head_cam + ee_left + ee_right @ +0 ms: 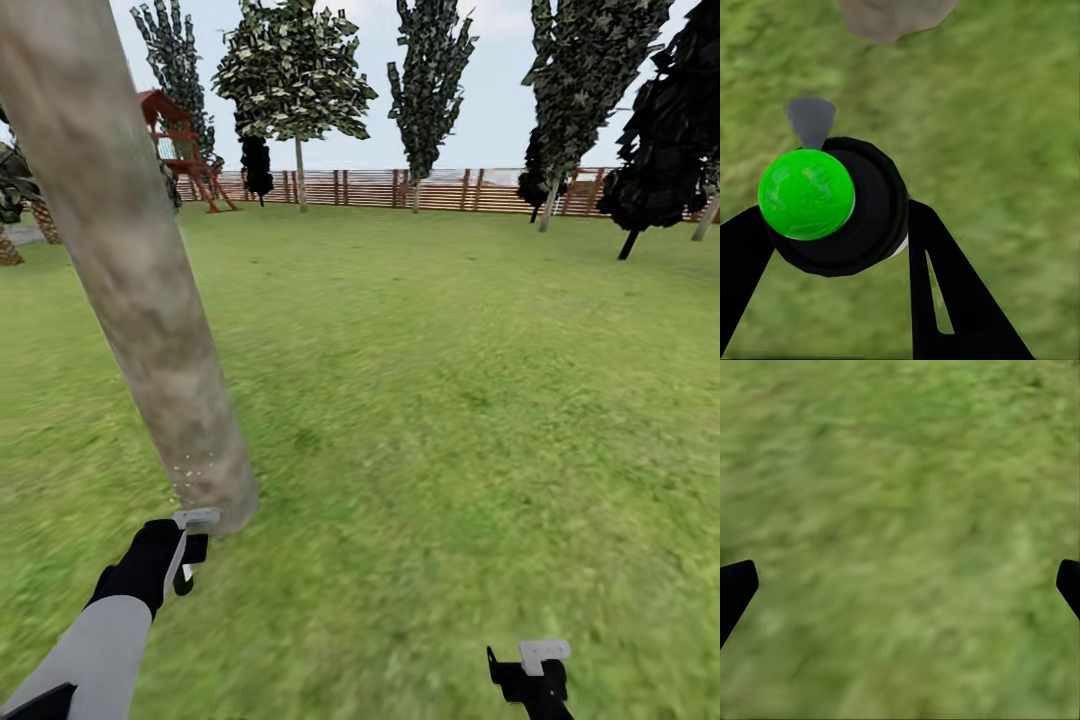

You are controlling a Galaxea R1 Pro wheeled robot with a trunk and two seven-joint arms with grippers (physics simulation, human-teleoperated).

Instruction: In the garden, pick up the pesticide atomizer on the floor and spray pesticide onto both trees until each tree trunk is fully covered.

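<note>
A thick, bare, mottled grey-brown tree trunk (130, 270) leans across the left of the head view and meets the lawn close in front of me. My left gripper (183, 560) is shut on the pesticide atomizer (195, 520), whose light-grey nozzle head sits right at the trunk's foot. Pale specks dot the bark just above the nozzle. In the left wrist view the atomizer (840, 217) is a black bottle with a bright green round top, held between both black fingers (945, 285), its grey nozzle aimed at the trunk base (896, 15). My right gripper (532, 668) hangs open over bare grass (900, 510).
Green lawn stretches ahead to a brown slat fence (440, 188). Dark columnar trees (430, 80) and a round-crowned tree (295, 70) stand along it, with a red play frame (180, 140) at the far left and a black leaning tree (665, 150) at the right.
</note>
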